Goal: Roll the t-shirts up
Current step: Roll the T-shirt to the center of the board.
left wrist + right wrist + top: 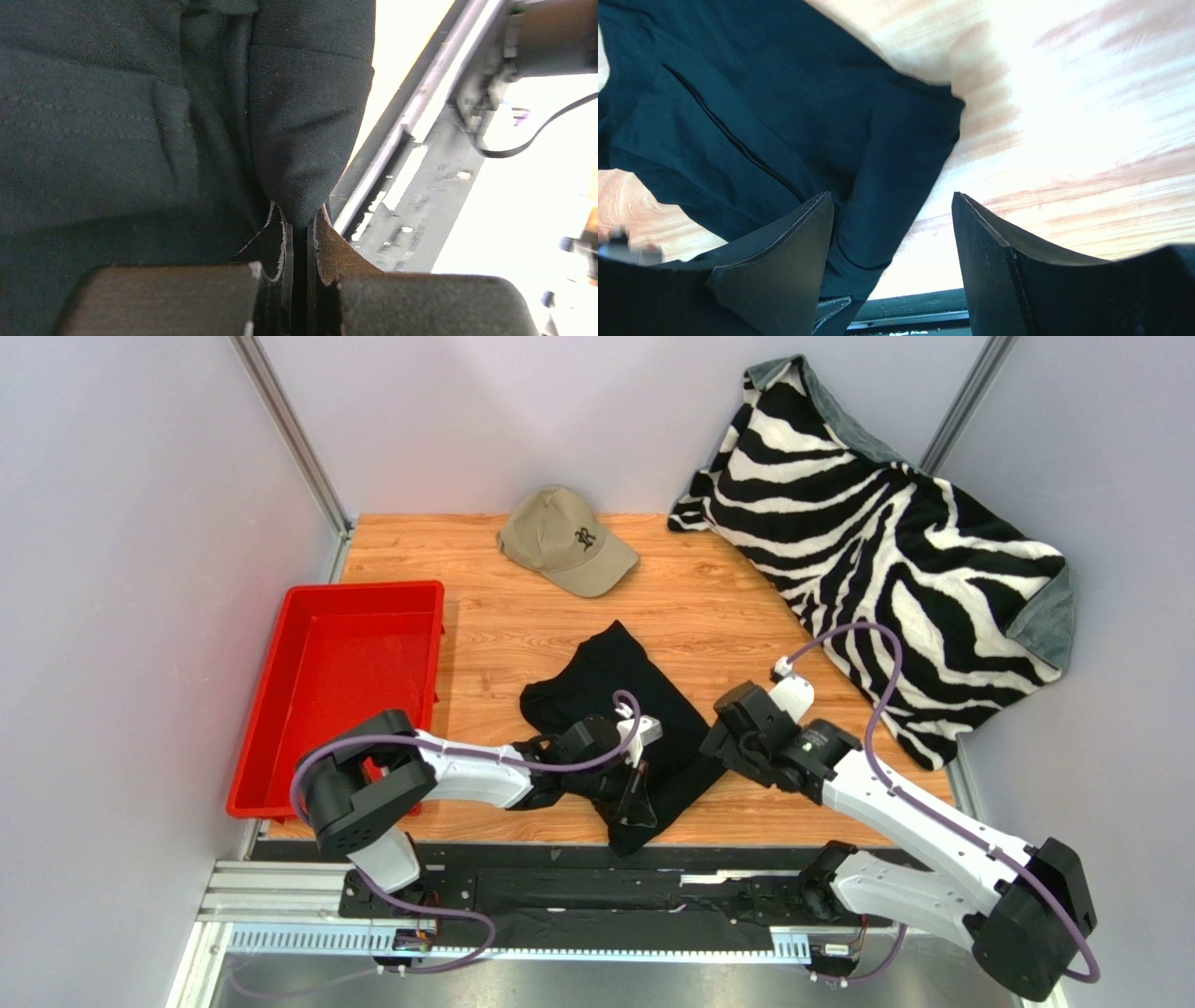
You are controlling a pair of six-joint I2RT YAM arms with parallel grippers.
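Table [477, 616]: wood top, walled on three sides, arms mounted at the near edge.

Zebra-striped blanket [898, 546]: heaped in the far right corner, running down the right side. Apart from the work.

Red tray [365, 591]: left side of the table, nothing seen in it.

Black t-shirt [617, 686]: centre of the table towards the near edge, between the two arms. Not flat and not rolled: it lies bunched, with folds and a seam showing. Its near corner reaches close to the table edge and the metal rail.

Tan cap [568, 539]: far centre, well apart from the shirt.

Left hand [300, 224]: clenched on a thin fold of the t-shirt [140, 105] at its near part, cloth rising out from between the closed jaws.

Right hand [892, 203]: released, jaws wide apart, holding nothing. It hangs over the right edge of the t-shirt [773, 105]; one finger [787, 259] is above cloth, the other above bare wood.

Risks, as judged:
- Only one pinch holds the shirt. A pull would likely drag the whole bundle, not turn it into a roll.
- The pinch is narrow, so soft cotton could slip out under tension.
- Closing the right hand where it hangs could catch only an edge layer.
- Cloth near the rail could snag or slide off the table.
- Both wrists work close together, so a crossing move risks contact.
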